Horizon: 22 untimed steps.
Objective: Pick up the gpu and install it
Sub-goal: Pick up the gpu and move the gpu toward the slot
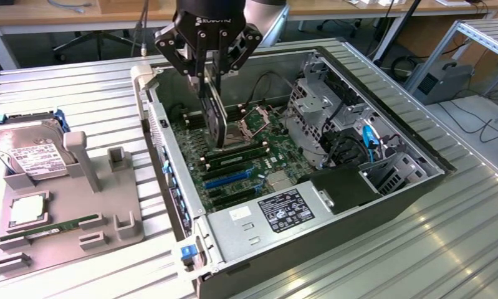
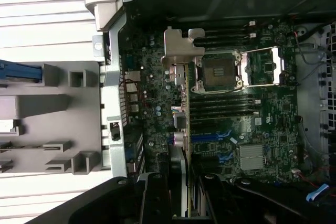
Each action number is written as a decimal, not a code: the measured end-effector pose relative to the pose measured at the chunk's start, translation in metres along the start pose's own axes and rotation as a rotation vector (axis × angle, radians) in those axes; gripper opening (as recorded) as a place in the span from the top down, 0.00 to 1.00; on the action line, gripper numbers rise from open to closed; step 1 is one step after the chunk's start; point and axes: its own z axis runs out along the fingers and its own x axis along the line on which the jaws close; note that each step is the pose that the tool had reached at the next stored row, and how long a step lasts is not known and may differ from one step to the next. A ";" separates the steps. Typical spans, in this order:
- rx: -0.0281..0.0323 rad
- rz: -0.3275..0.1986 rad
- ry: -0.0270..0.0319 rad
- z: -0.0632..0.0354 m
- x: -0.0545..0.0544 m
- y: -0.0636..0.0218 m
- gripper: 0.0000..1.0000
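The gpu [image 1: 216, 115] is pinched between the two black fingers of the claw [image 1: 210, 70] and is held on edge, hanging straight down from them into the open computer case [image 1: 398, 193]. In the exterior view the claw is seen at twelve o'clock of the case, and the card's lower end is placed over the green motherboard [image 1: 261, 156], just beside the CPU socket [image 1: 250, 129] at its nine o'clock side. Whether the card's lower end touches the board cannot be told. In the wrist view the gpu [image 2: 186, 124] is seen edge-on as a thin line between the fingers of the claw [image 2: 184, 200], with its silver metal bracket [image 2: 181, 51] at the far end, close to the CPU socket [image 2: 220, 72] and the black memory slots [image 2: 226, 106]. The case is laid on its side on a ribbed metal table [image 1: 82, 81]. At nine o'clock of the case in the exterior view, well apart from the claw, a grey holder [image 1: 107, 218] is set on the table; a hard drive [image 1: 31, 156] with a white label is stood in it, and a narrow green memory stick [image 1: 62, 225] is laid in one of its slots.
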 end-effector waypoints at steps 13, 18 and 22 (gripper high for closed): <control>0.0009 0.000 -0.0002 0.0040 -0.010 0.0007 0.73; 0.0012 0.000 -0.0001 0.0072 -0.013 0.0008 0.73; 0.0013 0.000 -0.0001 0.0099 -0.016 0.0010 0.73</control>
